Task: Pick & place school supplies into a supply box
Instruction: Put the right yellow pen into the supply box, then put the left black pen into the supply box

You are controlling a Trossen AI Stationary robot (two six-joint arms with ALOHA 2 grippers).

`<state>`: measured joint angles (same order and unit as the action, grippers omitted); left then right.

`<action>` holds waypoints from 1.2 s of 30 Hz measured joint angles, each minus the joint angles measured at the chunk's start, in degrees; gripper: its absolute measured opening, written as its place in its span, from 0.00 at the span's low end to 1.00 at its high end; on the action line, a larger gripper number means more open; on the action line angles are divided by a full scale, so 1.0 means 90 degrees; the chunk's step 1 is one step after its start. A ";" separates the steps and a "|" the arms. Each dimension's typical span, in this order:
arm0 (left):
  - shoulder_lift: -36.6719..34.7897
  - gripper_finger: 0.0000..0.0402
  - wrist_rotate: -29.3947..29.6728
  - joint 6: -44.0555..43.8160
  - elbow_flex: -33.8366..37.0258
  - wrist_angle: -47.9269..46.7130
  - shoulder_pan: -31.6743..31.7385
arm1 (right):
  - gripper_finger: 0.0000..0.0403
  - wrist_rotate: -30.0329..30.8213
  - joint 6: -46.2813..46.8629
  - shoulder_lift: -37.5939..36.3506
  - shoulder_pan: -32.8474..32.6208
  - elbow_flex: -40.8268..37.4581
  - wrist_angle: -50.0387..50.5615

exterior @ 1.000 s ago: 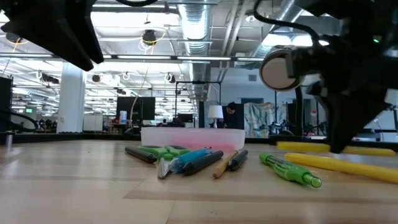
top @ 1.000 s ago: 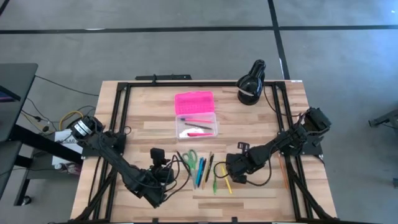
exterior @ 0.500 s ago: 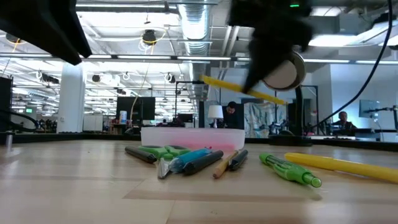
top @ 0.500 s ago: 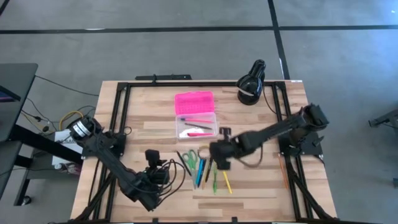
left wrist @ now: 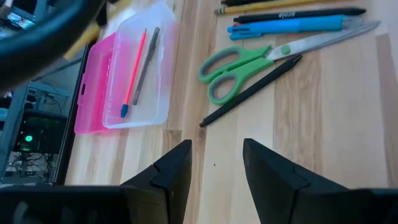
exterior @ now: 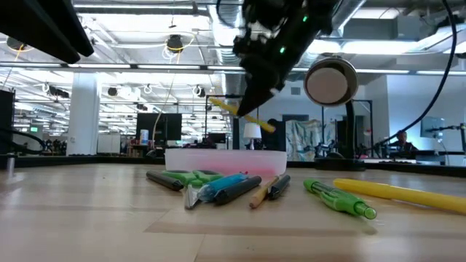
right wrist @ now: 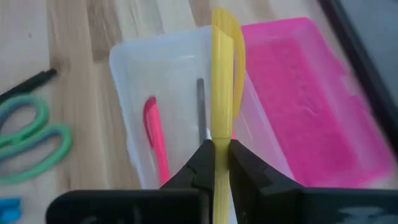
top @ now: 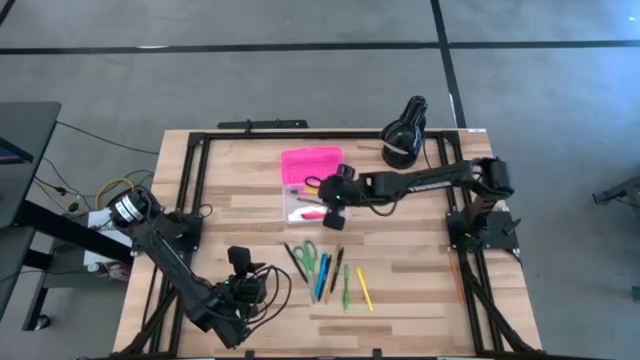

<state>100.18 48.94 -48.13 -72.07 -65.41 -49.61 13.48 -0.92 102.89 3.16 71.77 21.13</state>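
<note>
- Right wrist view: yellow pen (right wrist: pixel 222 74) is pinched in right hand (right wrist: pixel 215 163), held above the clear box (right wrist: pixel 127 68), where a pink pen (right wrist: pixel 155 137) is seen.
- Low view: box contents are hidden.
- Left hand (left wrist: pixel 216 163) is kept spread, well above the counter (left wrist: pixel 348 155) near the scissors (left wrist: pixel 239 65).

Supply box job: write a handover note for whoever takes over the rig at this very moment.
Right gripper: shut on a yellow pen, held above the open supply box.
Left gripper: open, empty, waiting over the table's front, left of centre.
Done: a pink pen and a grey pencil lie in the box's clear base; the pink lid is folded open behind it.
Left: drop the yellow pen in, then the green scissors, a second yellow pen and the other pens on the table in front of the box.
</note>
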 joint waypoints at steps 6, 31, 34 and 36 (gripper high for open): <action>0.0000 0.35 0.0093 -0.0167 0.0000 -0.0080 -0.0046 | 0.05 -0.0163 -0.0074 0.0509 0.0318 -0.0010 -0.0114; 0.0034 0.35 0.0546 0.0888 0.0361 0.0695 0.0183 | 0.35 -0.0154 -0.0189 0.0388 -0.0016 -0.0005 0.0083; 0.0036 0.35 0.0516 0.1651 0.0740 0.1459 0.0321 | 0.35 -0.0152 -0.0234 0.0291 -0.0356 -0.0015 0.0411; 0.0039 0.35 0.0341 0.2074 0.0979 0.2020 0.0452 | 0.35 -0.0121 -0.0234 0.0189 -0.0611 0.0001 0.0503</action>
<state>100.53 52.01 -29.46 -63.26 -47.22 -45.54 12.40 -3.03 104.59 -2.34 71.78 25.66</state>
